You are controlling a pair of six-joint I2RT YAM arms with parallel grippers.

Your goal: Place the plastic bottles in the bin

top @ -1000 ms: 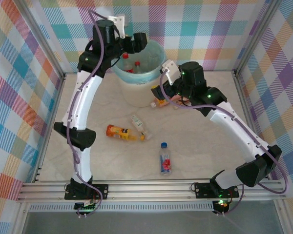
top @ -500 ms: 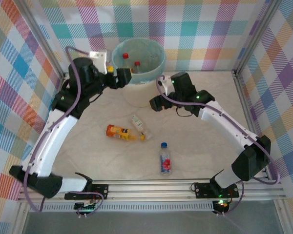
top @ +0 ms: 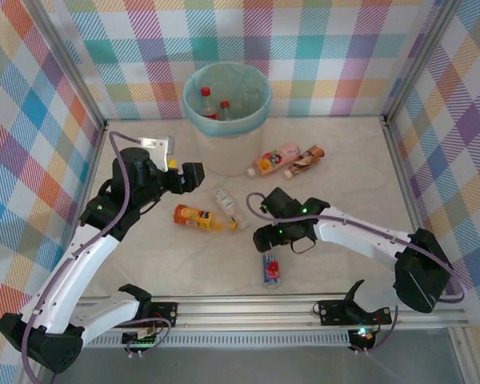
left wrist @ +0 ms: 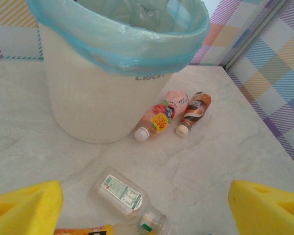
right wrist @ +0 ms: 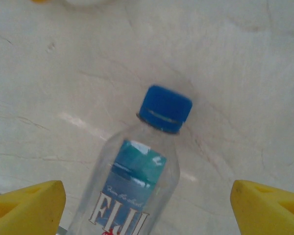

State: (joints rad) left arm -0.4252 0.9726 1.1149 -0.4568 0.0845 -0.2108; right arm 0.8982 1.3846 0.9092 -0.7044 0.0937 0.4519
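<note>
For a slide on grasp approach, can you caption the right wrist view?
Open right gripper lined up on a clear, blue-capped bottle lying on the pale table.

Right end effector point(top: 263, 238) beside lying clear bottle point(top: 270, 270)

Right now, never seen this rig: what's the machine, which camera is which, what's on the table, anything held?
Two robot arms stand at the near edge of a table. The top picture is from a fixed camera above and behind them. The other two are from a camera on each wrist, and the yellow shapes are that arm's own fingers. Five bottles lie on the table: a pink bottle and a brown bottle near the bin, an orange-yellow bottle and a clear bottle mid-table, and a blue-capped Fiji bottle nearer the arms. Some red-capped bottles are already in the bin. Nothing is held: the left fingers are open, facing the bin, and the right fingers are open over the Fiji bottle.
</note>
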